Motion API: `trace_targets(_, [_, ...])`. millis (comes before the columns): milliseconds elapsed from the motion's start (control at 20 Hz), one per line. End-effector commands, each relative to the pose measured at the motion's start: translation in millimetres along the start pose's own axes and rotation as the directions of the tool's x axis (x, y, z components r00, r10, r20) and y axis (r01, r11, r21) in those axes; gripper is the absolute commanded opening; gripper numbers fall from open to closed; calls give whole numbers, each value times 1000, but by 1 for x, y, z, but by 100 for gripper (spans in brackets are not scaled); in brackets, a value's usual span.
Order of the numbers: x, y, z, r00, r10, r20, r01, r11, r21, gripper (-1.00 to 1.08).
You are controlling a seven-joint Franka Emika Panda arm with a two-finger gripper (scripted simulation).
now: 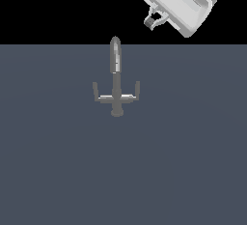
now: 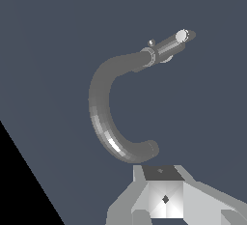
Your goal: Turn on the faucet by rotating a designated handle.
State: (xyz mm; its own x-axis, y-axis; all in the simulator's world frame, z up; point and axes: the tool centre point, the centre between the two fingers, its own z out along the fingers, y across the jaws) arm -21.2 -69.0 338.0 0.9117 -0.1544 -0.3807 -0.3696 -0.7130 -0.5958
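The faucet (image 1: 116, 74) stands on the grey surface near the middle of the exterior view, with a tall rounded spout, a round base and a crossbar (image 1: 116, 98). A short upright lever rises from each end of the crossbar: one handle (image 1: 95, 90) on the exterior view's left, its match (image 1: 137, 88) on the right. My gripper (image 1: 150, 22) hangs high above and to the exterior view's right of the faucet, touching nothing, its jaws together and empty. In the wrist view the curved spout (image 2: 101, 108) lies just beyond my gripper (image 2: 160, 172). I cannot tell the levers apart there.
The flat dark grey surface (image 1: 183, 171) spreads all around the faucet. Nothing else stands on it. Black background lies behind its far edge.
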Motion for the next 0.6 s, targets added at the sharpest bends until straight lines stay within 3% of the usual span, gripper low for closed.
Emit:
trace_targets(0, [15, 5, 5, 1000, 18, 21, -19, 999, 49, -100])
trace_targets(550, [80, 30, 36, 988, 88, 126, -119, 959, 259, -100])
